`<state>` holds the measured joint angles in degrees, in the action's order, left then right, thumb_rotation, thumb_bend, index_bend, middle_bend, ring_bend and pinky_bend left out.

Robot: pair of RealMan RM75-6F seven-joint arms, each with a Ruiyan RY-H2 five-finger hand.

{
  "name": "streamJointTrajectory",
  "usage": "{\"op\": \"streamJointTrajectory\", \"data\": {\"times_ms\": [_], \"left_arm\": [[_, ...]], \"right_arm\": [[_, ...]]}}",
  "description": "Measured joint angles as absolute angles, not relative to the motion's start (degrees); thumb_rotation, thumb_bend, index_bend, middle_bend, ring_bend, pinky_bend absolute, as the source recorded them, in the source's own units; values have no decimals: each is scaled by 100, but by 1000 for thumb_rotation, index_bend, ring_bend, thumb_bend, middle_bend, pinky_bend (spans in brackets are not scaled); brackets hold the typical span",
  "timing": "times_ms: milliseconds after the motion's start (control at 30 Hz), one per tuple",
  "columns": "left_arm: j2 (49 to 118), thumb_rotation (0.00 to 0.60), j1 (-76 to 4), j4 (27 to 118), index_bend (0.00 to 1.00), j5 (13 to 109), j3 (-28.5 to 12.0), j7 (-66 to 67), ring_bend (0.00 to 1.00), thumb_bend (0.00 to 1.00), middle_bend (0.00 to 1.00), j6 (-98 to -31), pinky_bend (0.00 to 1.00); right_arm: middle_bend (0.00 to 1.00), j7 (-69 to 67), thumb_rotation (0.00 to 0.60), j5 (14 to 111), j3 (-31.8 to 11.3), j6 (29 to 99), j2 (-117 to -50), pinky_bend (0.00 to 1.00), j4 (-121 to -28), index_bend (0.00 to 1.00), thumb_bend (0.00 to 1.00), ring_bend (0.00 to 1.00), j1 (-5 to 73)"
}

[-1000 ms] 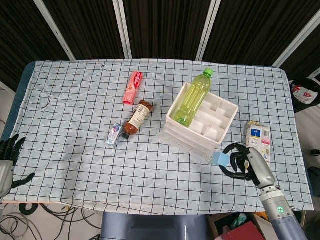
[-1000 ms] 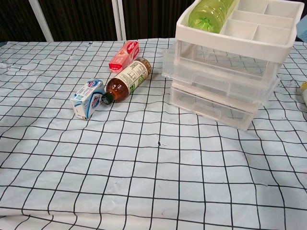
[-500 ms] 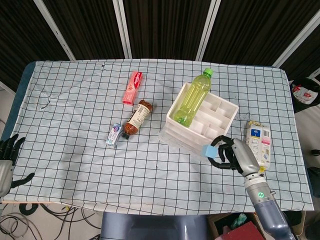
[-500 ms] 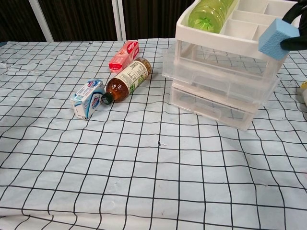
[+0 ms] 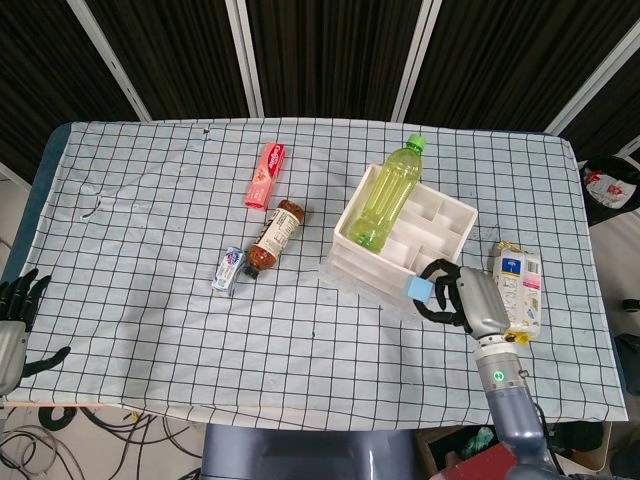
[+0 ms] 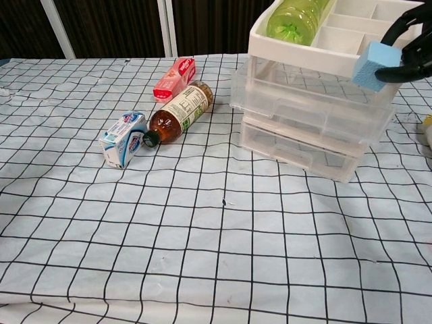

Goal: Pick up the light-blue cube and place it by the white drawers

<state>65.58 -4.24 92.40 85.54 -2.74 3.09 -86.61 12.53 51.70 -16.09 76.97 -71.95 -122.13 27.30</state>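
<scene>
The right hand point(image 5: 462, 299) grasps the light-blue cube point(image 5: 418, 287) clear of the table, against the front corner of the white drawers point(image 5: 402, 243); the pickup looks done, with only the setting-down beside the unit left. The cube sits at the fingertips point(image 6: 397, 73), on the drawers' side of the palm. Well away from the drawers at the table's near corner, the left hand point(image 5: 18, 318) holds nothing, fingers apart.

A table under a white black-gridded cloth point(image 5: 150, 240) carries white drawers point(image 5: 400, 250), a red tube point(image 5: 265, 174), a brown bottle point(image 5: 273, 236) lying beside a small blue-white carton point(image 5: 229, 268), and a printed packet point(image 5: 517, 290) near the right edge.
</scene>
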Motion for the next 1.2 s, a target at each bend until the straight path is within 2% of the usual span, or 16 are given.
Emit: {"op": "streamJointTrajectory", "data": {"times_ms": [200, 600, 833, 933, 1100, 1200], "left_arm": [[6560, 600, -424, 9242, 0, 8550, -276, 309, 0, 9, 0, -8659, 0], [6559, 600, -423, 9243, 0, 8540, -283, 308, 0, 9, 0, -8663, 0], [6558, 600, -424, 9244, 0, 8535, -283, 308, 0, 9, 0, -8657, 0], [6558, 600, -424, 9243, 0, 8530, -287, 306, 0, 9, 0, -8658, 0], [6562, 600, -428, 9243, 0, 8528, -289, 314, 0, 9, 0, -8655, 0], [6565, 600, -424, 9245, 0, 8541, -284, 319, 0, 9, 0, -8665, 0]], "right_arm": [[794, 1303, 600, 5226, -1585, 7805, -7294, 794, -12198, 401, 281, 851, 2704], [794, 1274, 600, 5366, -1529, 7854, -7367, 794, -12263, 353, 220, 851, 2630], [794, 1258, 600, 5452, -1497, 7878, -7378, 794, -12326, 351, 225, 851, 2583], [793, 1196, 600, 5528, -1477, 7922, -7362, 794, -12402, 416, 250, 849, 2524], [784, 1047, 600, 5893, -1350, 8016, -7287, 792, -12614, 618, 277, 840, 2360], [781, 886, 600, 6196, -1211, 8047, -7197, 791, -12805, 703, 301, 838, 2220]]}}
